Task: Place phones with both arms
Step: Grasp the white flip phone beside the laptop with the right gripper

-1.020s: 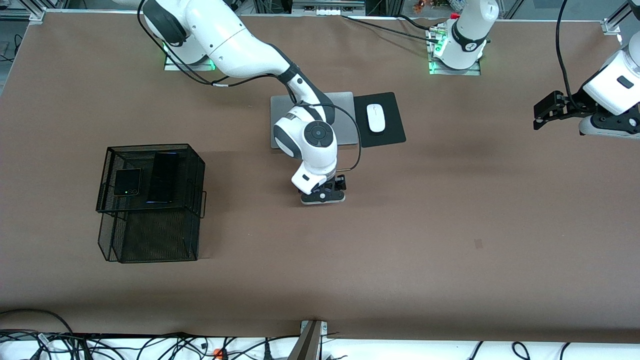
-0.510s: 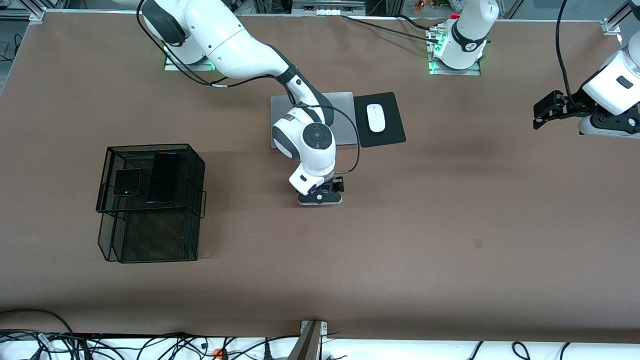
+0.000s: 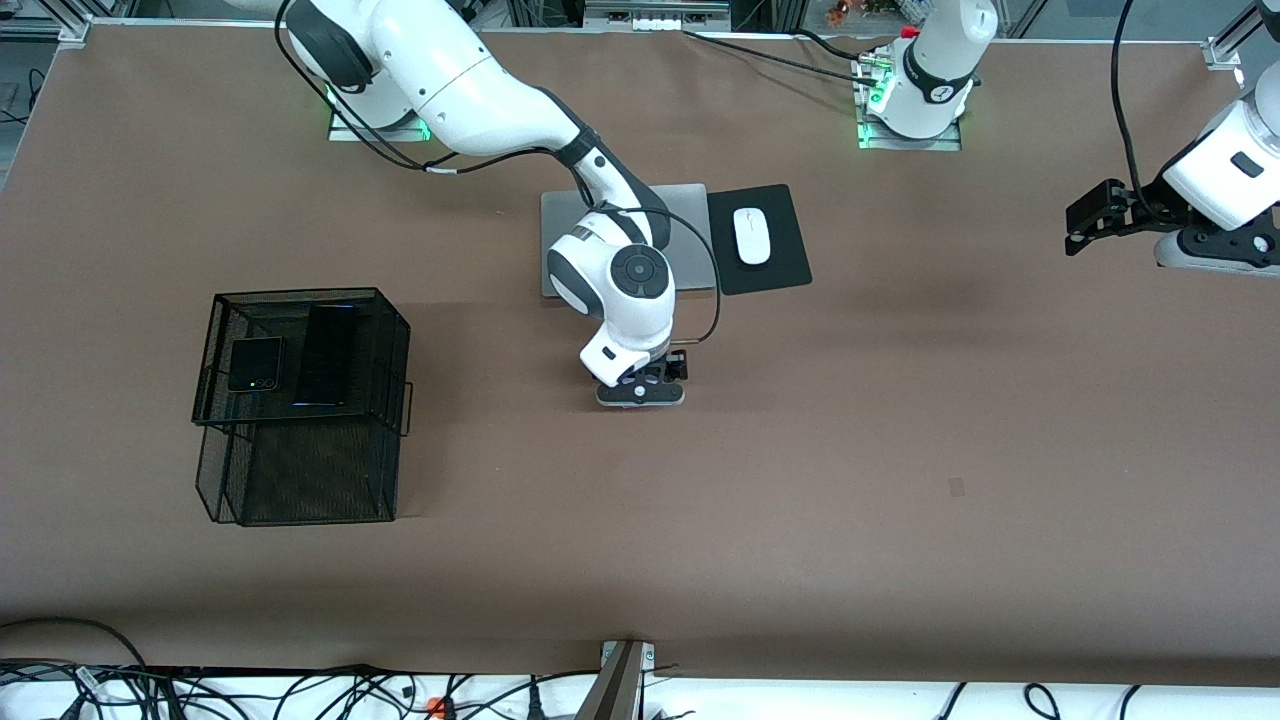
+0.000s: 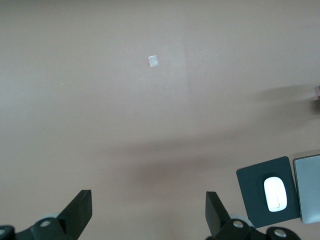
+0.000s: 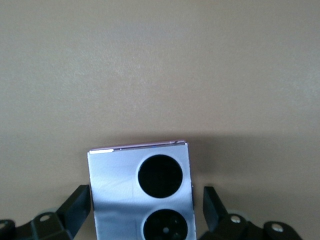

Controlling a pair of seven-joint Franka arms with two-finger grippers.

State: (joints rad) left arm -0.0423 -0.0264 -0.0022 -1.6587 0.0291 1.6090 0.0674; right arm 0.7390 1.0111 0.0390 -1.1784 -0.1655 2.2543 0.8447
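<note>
Nearest the front camera, toward the right arm's end of the table (image 3: 900, 520), stands a black wire-mesh rack (image 3: 300, 470). On its upper tray lie the small square black flip phone (image 3: 254, 363) and, just beside it, the long slim black slab phone (image 3: 326, 355).

At mid-table the right gripper (image 3: 641, 392) is low over the lilac-white flip phone (image 5: 141, 195), which lies flat with its two black circles up; the fingers (image 5: 75, 207) stand wide on either side, not touching it.

Farther off lie the grey laptop (image 3: 690, 235) and the white mouse (image 3: 752, 235) on a black mouse pad (image 3: 780, 270).

The left gripper (image 3: 1090, 215) waits, raised over the left arm's end of the table, fingers (image 4: 80, 212) wide and empty.
</note>
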